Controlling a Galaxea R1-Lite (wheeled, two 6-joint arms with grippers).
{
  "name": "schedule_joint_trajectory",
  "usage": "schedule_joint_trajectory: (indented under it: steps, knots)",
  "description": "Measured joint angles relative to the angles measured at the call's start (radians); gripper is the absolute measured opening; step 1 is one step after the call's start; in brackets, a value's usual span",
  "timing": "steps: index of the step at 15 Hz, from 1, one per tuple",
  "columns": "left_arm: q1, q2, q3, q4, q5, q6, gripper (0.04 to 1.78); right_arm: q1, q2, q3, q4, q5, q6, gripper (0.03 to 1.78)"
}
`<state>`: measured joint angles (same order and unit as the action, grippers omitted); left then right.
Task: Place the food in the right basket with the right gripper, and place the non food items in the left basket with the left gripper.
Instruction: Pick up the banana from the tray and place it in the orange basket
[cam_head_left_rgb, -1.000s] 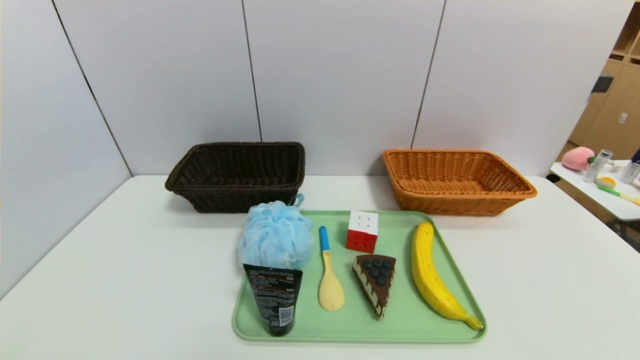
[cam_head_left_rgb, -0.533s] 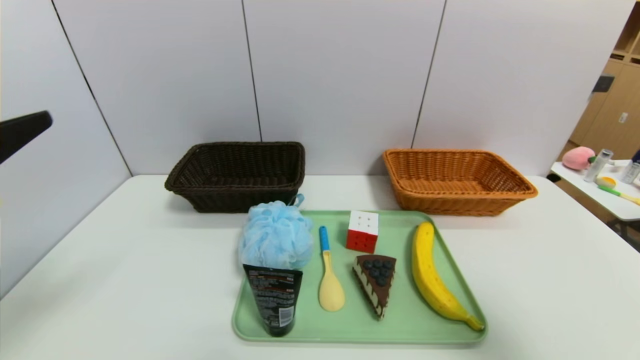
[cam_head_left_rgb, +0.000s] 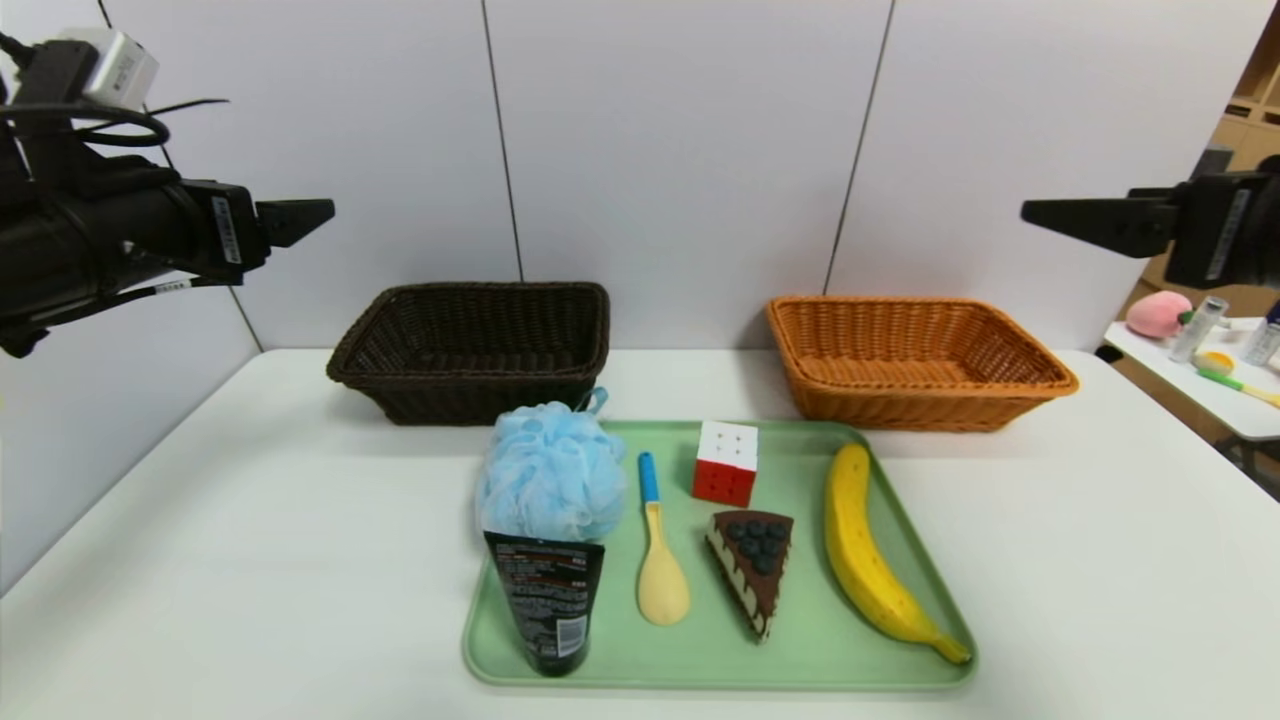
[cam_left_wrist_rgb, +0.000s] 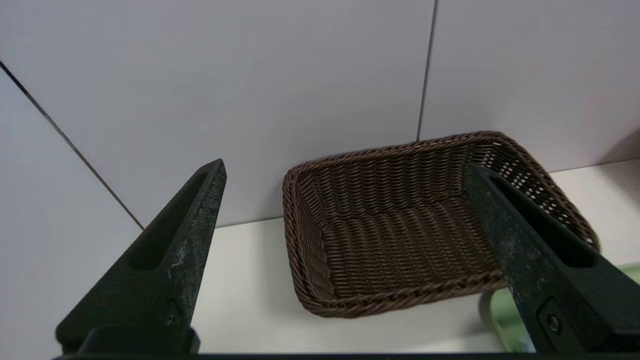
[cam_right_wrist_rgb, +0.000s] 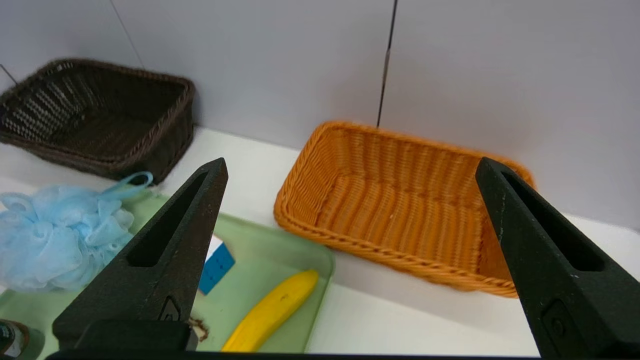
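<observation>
Two woven wicker baskets sit at the back of the white table (cam_head_left_rgb: 250, 520): dark brown left basket (cam_head_left_rgb: 470, 350) at 11 o'clock, orange-tan right basket (cam_head_left_rgb: 915, 360) at 1 o'clock, nothing inside either. Pale green rectangular tray (cam_head_left_rgb: 800, 650) centre-front holds everything: fluffy light-blue bath pouf (cam_head_left_rgb: 550, 478), black squeeze tube (cam_head_left_rgb: 545, 600) touching it at 6, long yellow banana (cam_head_left_rgb: 875, 560) along the 3 o'clock edge, yellow spoon with blue handle (cam_head_left_rgb: 660, 555), chocolate cake slice (cam_head_left_rgb: 755, 565), red-white-blue puzzle cube (cam_head_left_rgb: 726, 462) at 12. Left gripper (cam_left_wrist_rgb: 340, 172) high at 10 o'clock, fingers spread wide. Right gripper (cam_right_wrist_rgb: 350, 167) high at 2 o'clock, fingers spread wide. Both holding nothing.
</observation>
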<state>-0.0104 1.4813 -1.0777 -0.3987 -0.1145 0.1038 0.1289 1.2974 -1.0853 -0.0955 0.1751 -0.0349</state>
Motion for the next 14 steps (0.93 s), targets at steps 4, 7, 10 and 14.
schedule_joint_trajectory:
  steps: [4, 7, 10, 14]
  knots:
    - [0.000, 0.082, -0.013, 0.008, 0.008, 0.003, 1.69, 0.168, 0.116, -0.150, 0.234, -0.131, 0.088, 1.71]
    - [-0.001, 0.097, -0.001, 0.009, 0.030, 0.006, 1.69, 0.261, 0.171, -0.251, 0.492, -0.150, 0.221, 1.71]
    - [-0.001, 0.103, 0.001, 0.009, 0.032, 0.037, 1.69, 0.325, 0.208, -0.313, 0.781, -0.162, 0.263, 1.71]
    - [-0.001, 0.104, 0.019, 0.001, 0.033, 0.041, 1.69, 0.376, 0.273, -0.327, 0.863, -0.194, 0.263, 1.71]
